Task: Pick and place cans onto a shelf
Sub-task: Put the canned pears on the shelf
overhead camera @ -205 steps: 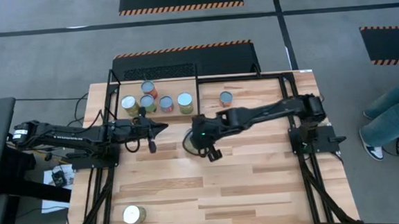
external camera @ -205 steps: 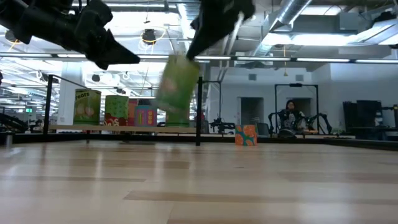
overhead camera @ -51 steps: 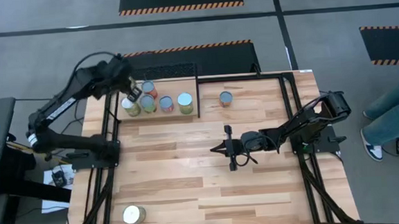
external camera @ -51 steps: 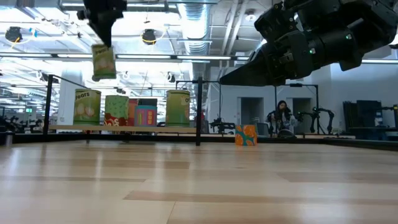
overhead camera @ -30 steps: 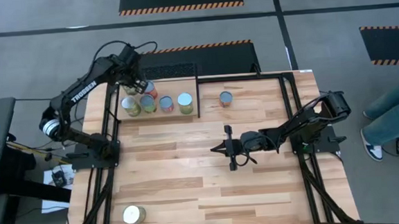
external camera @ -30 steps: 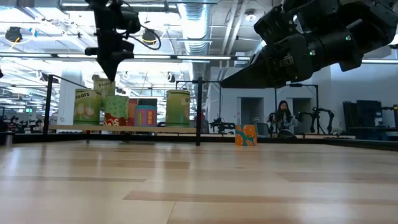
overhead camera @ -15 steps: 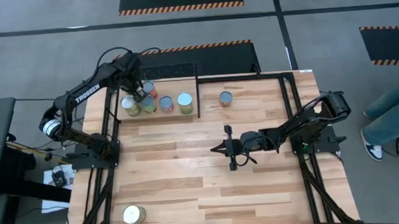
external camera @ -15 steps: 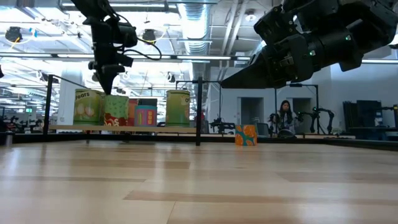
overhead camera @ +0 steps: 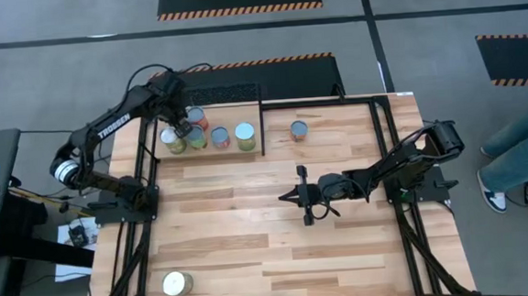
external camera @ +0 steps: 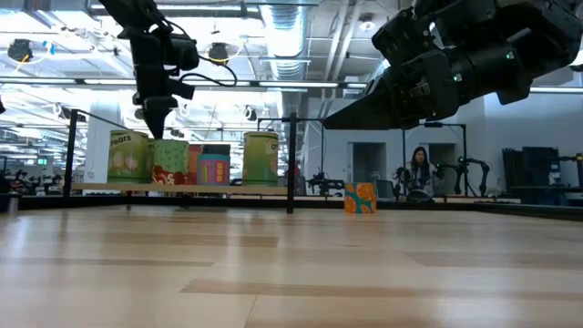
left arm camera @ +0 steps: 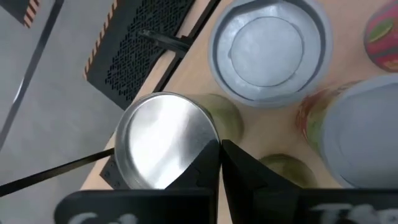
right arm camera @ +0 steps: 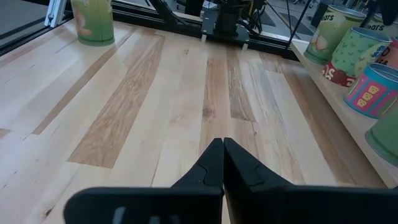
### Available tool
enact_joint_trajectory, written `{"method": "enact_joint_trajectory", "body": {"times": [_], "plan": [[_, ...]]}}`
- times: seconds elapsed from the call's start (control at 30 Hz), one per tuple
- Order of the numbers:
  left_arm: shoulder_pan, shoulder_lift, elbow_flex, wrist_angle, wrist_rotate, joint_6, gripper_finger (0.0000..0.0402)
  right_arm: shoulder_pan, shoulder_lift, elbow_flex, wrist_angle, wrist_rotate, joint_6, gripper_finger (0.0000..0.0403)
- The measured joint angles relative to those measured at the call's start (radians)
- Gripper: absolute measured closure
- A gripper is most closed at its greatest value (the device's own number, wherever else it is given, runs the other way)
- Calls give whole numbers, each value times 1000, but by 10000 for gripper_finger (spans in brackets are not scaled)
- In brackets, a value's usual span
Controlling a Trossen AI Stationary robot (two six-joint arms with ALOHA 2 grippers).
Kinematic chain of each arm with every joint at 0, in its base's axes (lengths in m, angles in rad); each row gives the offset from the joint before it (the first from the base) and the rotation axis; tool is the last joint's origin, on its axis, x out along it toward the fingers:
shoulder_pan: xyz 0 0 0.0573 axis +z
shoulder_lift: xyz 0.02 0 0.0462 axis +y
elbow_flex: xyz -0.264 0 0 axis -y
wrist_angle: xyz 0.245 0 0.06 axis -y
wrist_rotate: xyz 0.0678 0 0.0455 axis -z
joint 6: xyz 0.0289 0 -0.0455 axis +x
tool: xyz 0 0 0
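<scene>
High view: left pincer (overhead camera: 182,127) sits over the cluster of cans on the shelf (overhead camera: 255,151) at the far left of the bench (overhead camera: 279,248), fingers together, nothing visibly held. Left arm arches up from its base at the left edge and bends down onto the shelf. Five cans (overhead camera: 219,137) show on the shelf. One more can (overhead camera: 299,129) stands on the bench just right of the shelf, and a yellow-green can (overhead camera: 177,284) lies well apart at the near left corner. Right pincer (overhead camera: 289,197) waits mid-bench, arm stretched low and pointing left, fingers together.

Low view: left pincer (external camera: 155,118) hangs point-down just above the green-and-red can (external camera: 169,162), between it and the yellow-green neighbour (external camera: 127,156). Right arm bulks at upper right.

Left wrist view: closed fingertips (left arm camera: 219,163) are directly over a gap between silver lids (very little room either side).

Right wrist view: closed fingers (right arm camera: 219,163) aim along bare bench; the far can (right arm camera: 92,20) is upright ahead.

Risk, as I judge it: any sideways drift while the left pincer is this low among packed cans could nudge one over or off the shelf's far rail. A straight lift looks safest.
</scene>
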State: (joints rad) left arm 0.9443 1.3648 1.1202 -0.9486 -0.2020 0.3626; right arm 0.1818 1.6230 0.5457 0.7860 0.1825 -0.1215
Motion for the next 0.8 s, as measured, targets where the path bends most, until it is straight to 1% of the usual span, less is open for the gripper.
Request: {"method": "enact_joint_trajectory", "body": {"times": [0.3,0.57,0.7,0.8], "plan": [[0,-55,0,-15,-1,17,402,0,0,0,0,0,1,387],[3,-56,0,-30,8,14,402,0,0,0,0,0,1,386],[21,-56,0,-40,12,21,401,0,0,0,0,0,1,388],[33,-56,0,-40,39,30,401,0,0,0,0,0,1,386]]}}
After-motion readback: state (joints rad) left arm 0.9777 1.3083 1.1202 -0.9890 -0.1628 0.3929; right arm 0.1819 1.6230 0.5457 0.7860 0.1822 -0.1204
